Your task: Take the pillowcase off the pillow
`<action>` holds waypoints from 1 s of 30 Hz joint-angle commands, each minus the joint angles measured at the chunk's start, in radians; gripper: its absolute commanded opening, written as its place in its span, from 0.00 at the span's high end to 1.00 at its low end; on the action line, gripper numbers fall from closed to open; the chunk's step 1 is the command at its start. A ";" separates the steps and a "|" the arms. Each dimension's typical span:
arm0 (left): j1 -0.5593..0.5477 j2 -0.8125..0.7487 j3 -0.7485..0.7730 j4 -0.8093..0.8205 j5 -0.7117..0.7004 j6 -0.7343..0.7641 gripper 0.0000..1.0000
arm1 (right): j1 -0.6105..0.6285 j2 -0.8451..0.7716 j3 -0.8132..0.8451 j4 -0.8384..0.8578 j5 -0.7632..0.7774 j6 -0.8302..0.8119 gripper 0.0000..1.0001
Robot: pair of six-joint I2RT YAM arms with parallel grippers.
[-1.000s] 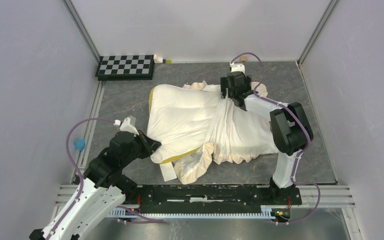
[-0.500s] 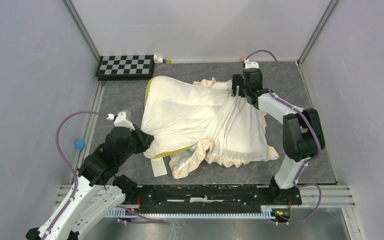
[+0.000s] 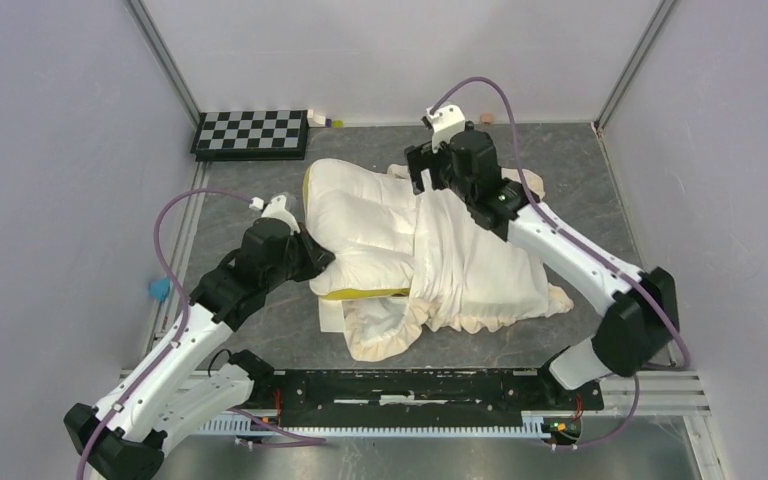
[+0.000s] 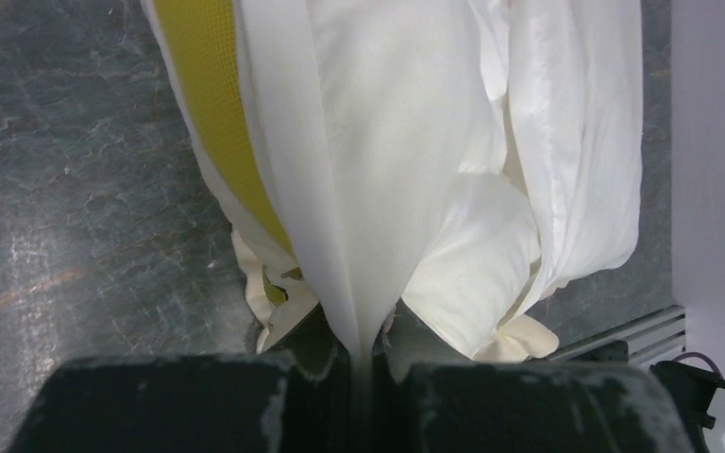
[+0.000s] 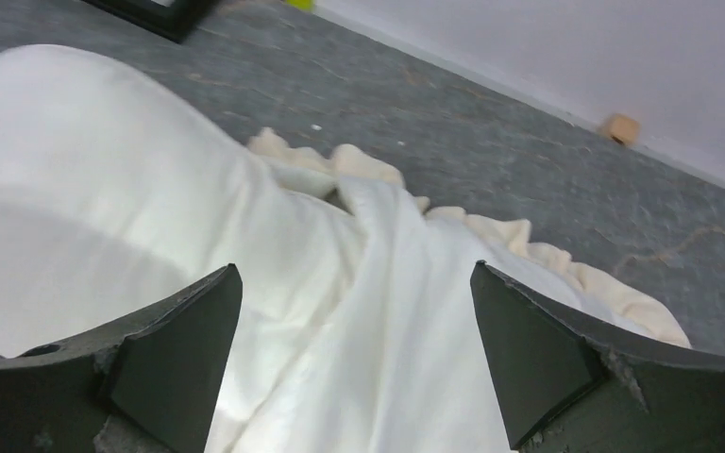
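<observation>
Grey stone-patterned table (image 3: 600, 200), two arms bolted at its near edge. Count: one pillow, one pillowcase, two grippers.

Nearest the arm bases, the pillowcase (image 3: 475, 270) lies with its cream side up. Its ruffled frill (image 3: 390, 335) bunches along the near edge and a second run of frill shows at the far edge. The cover wraps the right part of the pillow (image 3: 365, 215). The left part is bare, plump and cream-white with stitched channels. A yellow band (image 3: 360, 294) runs along the pillow's near edge and shows again at its far left corner. One flat white strip (image 3: 332, 318) sticks out from under the near left corner, lying on the table.

Left gripper (image 3: 312, 268) is at the pillow's near left corner. In the left wrist view its fingers (image 4: 321, 351) are pressed together on a fold of the pillow's cream fabric, just beside the yellow band.

Right gripper (image 3: 428, 172) is over the far edge, where the cover's open end meets the bare pillow. In the right wrist view its two fingers (image 5: 179, 340) are spread wide with cream fabric between and below them. Whether they touch the cloth cannot be told.

Far left corner: one black-and-white checkerboard (image 3: 251, 133), with one small pale object (image 3: 322, 120) beside it. Far centre: one small tan block (image 3: 485, 118) by the back wall. One small blue item (image 3: 160, 289) sits off the table's left edge.
</observation>
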 commanded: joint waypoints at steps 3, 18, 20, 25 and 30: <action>0.004 -0.015 0.097 0.122 0.043 0.076 0.98 | 0.129 -0.249 -0.211 0.013 -0.016 0.093 0.02; 0.005 -0.029 0.188 -0.004 -0.028 0.175 0.98 | 0.425 -0.433 -0.595 -0.132 0.299 0.270 0.02; 0.010 -0.012 0.213 -0.041 -0.074 0.193 0.98 | 0.423 -0.468 -0.639 -0.141 0.391 0.266 0.02; 0.064 0.019 0.280 -0.107 -0.161 0.208 0.98 | 0.314 -0.501 -0.718 -0.161 0.523 0.263 0.02; 0.232 0.004 0.353 -0.144 -0.266 0.274 0.98 | 0.068 -0.561 -0.807 -0.150 0.445 0.328 0.02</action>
